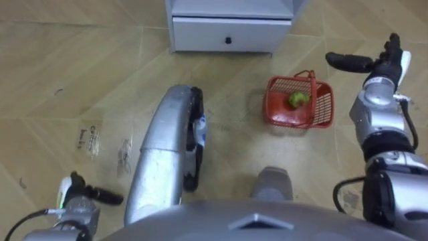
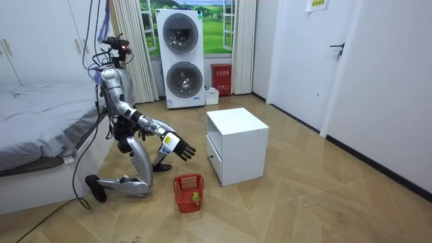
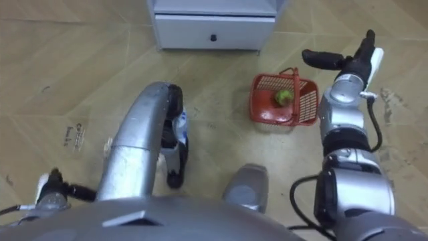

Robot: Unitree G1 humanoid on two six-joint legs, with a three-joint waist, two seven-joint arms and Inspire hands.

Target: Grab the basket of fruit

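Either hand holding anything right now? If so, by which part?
Nothing seen held. The right hand is open in the air beside the fruit basket, clear of its handle. The left hand is low, far from the basket.

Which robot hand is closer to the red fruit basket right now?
Right. The right robot hand is open, raised just to the right of the basket; the left robot hand is far off at the lower left.

You have a pale herringbone wood floor (image 1: 67, 80) carrying everything. The red fruit basket (image 1: 281, 112) stands upright on it at two o'clock in the eye views. The white cabinet (image 1: 200, 32) sits at twelve o'clock, near the basket but apart.
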